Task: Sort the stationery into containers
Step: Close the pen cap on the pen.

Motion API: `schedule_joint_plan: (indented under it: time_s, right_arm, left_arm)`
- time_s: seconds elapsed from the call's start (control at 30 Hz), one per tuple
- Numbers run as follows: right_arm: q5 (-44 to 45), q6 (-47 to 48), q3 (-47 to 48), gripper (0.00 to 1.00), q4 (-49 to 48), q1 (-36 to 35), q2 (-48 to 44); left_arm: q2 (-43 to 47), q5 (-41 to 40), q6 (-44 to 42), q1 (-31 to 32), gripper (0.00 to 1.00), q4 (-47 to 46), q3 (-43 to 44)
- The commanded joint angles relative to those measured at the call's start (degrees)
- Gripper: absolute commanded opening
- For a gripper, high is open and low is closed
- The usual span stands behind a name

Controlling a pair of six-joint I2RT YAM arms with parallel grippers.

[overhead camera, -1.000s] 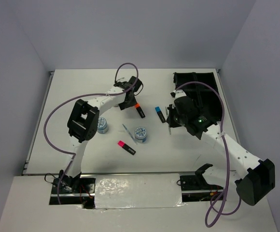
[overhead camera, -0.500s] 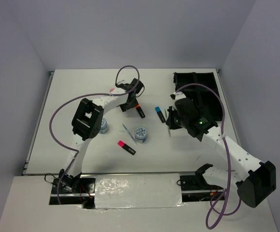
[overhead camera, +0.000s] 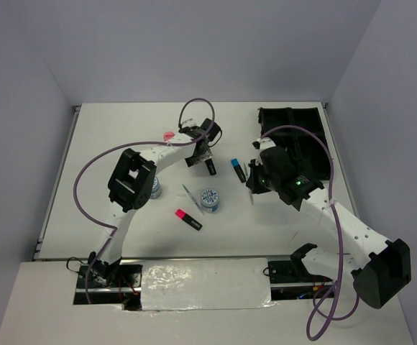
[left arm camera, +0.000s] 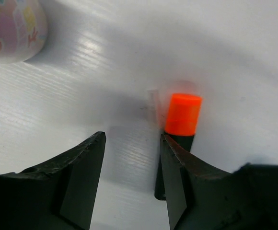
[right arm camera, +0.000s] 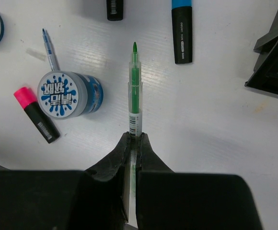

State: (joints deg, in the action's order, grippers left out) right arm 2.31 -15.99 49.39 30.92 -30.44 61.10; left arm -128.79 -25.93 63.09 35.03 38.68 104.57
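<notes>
My left gripper [left arm camera: 132, 143] is open low over the table, with only bare surface between its fingers. The orange-capped highlighter [left arm camera: 183, 114] lies at its right finger, black body partly behind it. From above, the left gripper [overhead camera: 200, 154] covers the cap and only the highlighter's black body [overhead camera: 210, 167] shows. My right gripper [right arm camera: 135, 136] is shut on a thin green pen [right arm camera: 135, 91] that sticks out forward above the table. Seen from above, the right gripper [overhead camera: 251, 185] hovers left of the black organiser tray [overhead camera: 305, 136].
On the table lie a blue-capped highlighter [overhead camera: 237, 169], a pink-capped highlighter [overhead camera: 188, 219], a blue-white tub [overhead camera: 209, 199] and a thin blue pen [overhead camera: 190, 195]. A second tub [overhead camera: 153, 188] sits by the left arm. A pink bottle [overhead camera: 169, 135] stands behind the left gripper.
The left gripper has slid right and now covers the orange cap in the top view. The right arm has stayed almost still, still holding the green pen.
</notes>
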Motion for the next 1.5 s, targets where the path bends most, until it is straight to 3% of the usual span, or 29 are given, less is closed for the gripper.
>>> schedule_joint_plan:
  time_s: [0.0, 0.17, 0.33, 1.47]
  right_arm:
    - [-0.3, 0.7, -0.1, 0.0, -1.8, 0.2, -0.1]
    - [-0.3, 0.7, 0.2, 0.0, -1.6, 0.2, 0.6]
    - [-0.1, 0.8, 0.3, 0.0, -1.3, 0.3, 0.6]
    - [-0.6, 1.0, 0.0, 0.0, -1.6, 0.2, 2.2]
  left_arm:
    - [2.4, -2.1, -1.8, 0.5, 0.62, 0.3, 4.5]
    - [2.7, -0.9, -4.1, 0.4, 0.62, -2.8, 4.7]
    - [0.2, -1.5, -4.9, -0.2, 0.62, -0.3, 8.1]
    - [-5.1, -0.7, -3.8, -1.6, 0.58, -1.4, 7.7]
